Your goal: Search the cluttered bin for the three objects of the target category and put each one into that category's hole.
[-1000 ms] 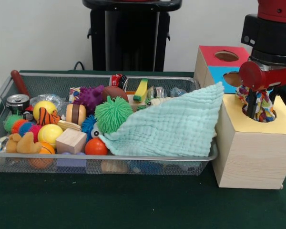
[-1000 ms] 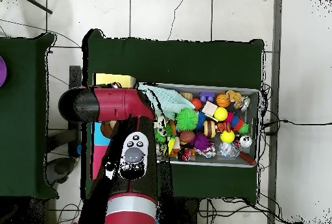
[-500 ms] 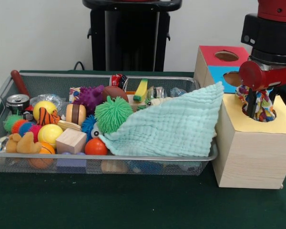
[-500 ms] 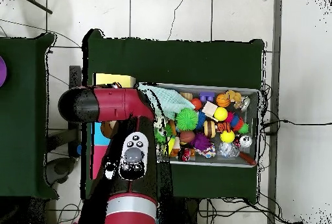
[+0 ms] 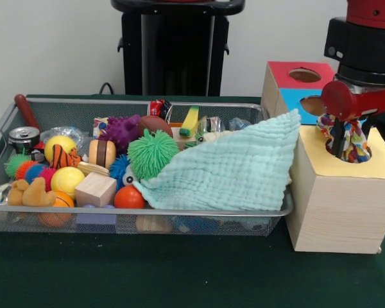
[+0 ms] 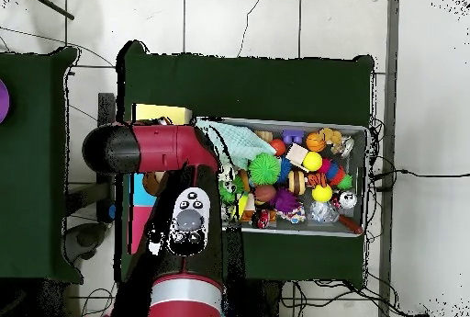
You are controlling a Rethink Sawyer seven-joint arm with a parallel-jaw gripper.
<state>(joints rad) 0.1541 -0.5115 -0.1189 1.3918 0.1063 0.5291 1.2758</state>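
The confetti-print wrapper (image 5: 354,142) sits bunched in and above the hole (image 5: 370,156) of the yellow-topped box (image 5: 337,205). My gripper (image 5: 350,138) hangs down into the wrapper right over the hole; its grip on the wrapper is hidden. The wire-mesh bin (image 5: 179,210) lies left of the box, full of toys. A clear-whitish wrapper (image 5: 69,134) lies at its back left, and more clear crinkly plastic (image 5: 213,123) lies at the back right. In the overhead view my arm (image 6: 156,148) covers the gripper and most of the boxes beside the bin (image 6: 360,181).
A teal quilted cloth (image 5: 231,170) drapes over the bin's right end and leans on the yellow box. The red-topped and blue-topped box (image 5: 295,86) stands behind it. Spiky balls (image 5: 153,153), a wooden block (image 5: 96,189) and a can (image 5: 24,137) fill the bin.
My gripper has stayed still over the hole. The wrapper and the bin's contents have not moved.
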